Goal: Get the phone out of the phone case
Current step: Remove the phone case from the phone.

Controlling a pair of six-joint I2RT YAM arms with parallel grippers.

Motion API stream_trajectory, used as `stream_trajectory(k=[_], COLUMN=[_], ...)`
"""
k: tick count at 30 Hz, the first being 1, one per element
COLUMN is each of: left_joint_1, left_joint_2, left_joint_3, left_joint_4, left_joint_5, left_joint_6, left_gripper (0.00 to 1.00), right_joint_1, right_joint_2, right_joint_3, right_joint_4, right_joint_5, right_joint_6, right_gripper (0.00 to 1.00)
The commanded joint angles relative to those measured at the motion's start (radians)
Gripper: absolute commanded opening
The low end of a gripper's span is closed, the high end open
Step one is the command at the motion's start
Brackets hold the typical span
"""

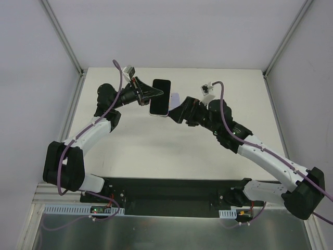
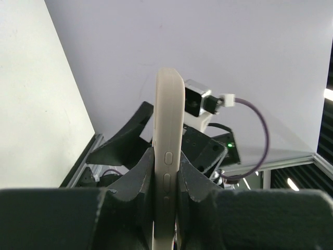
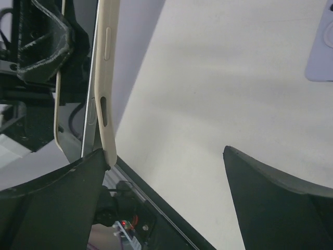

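A white table (image 1: pixel 156 151) fills the floor of a pale-walled enclosure, with two arms reaching in from its near edge. The left arm (image 1: pixel 88 133) and the right arm (image 1: pixel 265 153) meet toward the far end of the table.

Between them, raised off the surface, is the phone (image 1: pixel 160 94), its dark screen facing up toward the overhead camera. It sits inside a cream phone case (image 2: pixel 169 130). The left wrist camera shows the case edge-on and upright, with its side buttons facing the lens.

The left gripper (image 1: pixel 152 94) is pinched tight on the cased phone, one black finger pressed flat to each broad face. The right gripper (image 3: pixel 165 153) stands spread wide, nothing between its fingers. Its left finger (image 3: pixel 78 182) touches the case's lower corner, while the other finger is well apart over bare table.

In the right wrist view, the case's side rim appears to stand slightly off the phone's silver edge near that corner. How far the two have parted cannot be told.

A small pale lavender object (image 1: pixel 175 99) lies flat on the table just beside the phone, below the right gripper. What it is cannot be made out.
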Motion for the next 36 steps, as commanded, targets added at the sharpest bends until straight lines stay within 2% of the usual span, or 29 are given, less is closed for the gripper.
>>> stream_trajectory(k=[1, 3, 9, 13, 22, 23, 24, 25, 26, 29, 33, 36], left_joint_1=[-0.039, -0.039, -0.04, -0.056, -0.085, -0.093, -0.106, -0.114, -0.12, -0.136, -0.136, -0.136], left_joint_2=[-0.093, -0.092, -0.09, -0.093, -0.086, -0.086, -0.084, -0.081, -0.076, -0.064, -0.069, -0.07], left_joint_3=[-0.002, -0.011, -0.047, -0.079, -0.094, -0.094, -0.094, -0.094, -0.091, -0.081, -0.096, -0.108], left_joint_4=[0.124, 0.13, 0.151, 0.154, 0.136, 0.125, 0.118, 0.101, 0.099, 0.093, 0.072, 0.07], left_joint_5=[0.039, 0.037, 0.031, 0.023, 0.02, 0.02, 0.016, 0.011, 0.005, 0.005, 0.005, 0.003], left_joint_6=[-0.101, -0.103, -0.094, -0.085, -0.051, -0.045, -0.026, -0.019, -0.016, -0.009, 0.009, 0.015], left_gripper=[0.0, 0.0, 0.0, 0.0, 0.0, 0.0, 0.0, 0.0, 0.0, 0.0, 0.0, 0.0], right_joint_1=[-0.078, -0.097, -0.098, -0.091, -0.082, -0.082, -0.082, -0.082, -0.082, -0.088, -0.1, -0.106], right_joint_2=[0.021, 0.042, 0.156, 0.231, 0.358, 0.371, 0.396, 0.409, 0.417, 0.426, 0.401, 0.372], right_joint_3=[-0.188, -0.207, -0.181, -0.135, -0.014, 0.009, 0.033, 0.078, 0.09, 0.096, 0.081, 0.069], right_joint_4=[0.46, 0.567, 0.721, 0.759, 0.792, 0.764, 0.734, 0.71, 0.677, 0.673, 0.669, 0.641], right_joint_5=[-0.114, -0.151, -0.228, -0.263, -0.346, -0.358, -0.386, -0.392, -0.396, -0.383, -0.383, -0.38], right_joint_6=[0.241, 0.278, 0.408, 0.454, 0.473, 0.47, 0.465, 0.444, 0.436, 0.428, 0.41, 0.389], right_gripper=[0.96, 0.96, 0.98, 0.91, 0.87, 0.76, 0.69, 0.55, 0.5, 0.36, 0.3, 0.13])
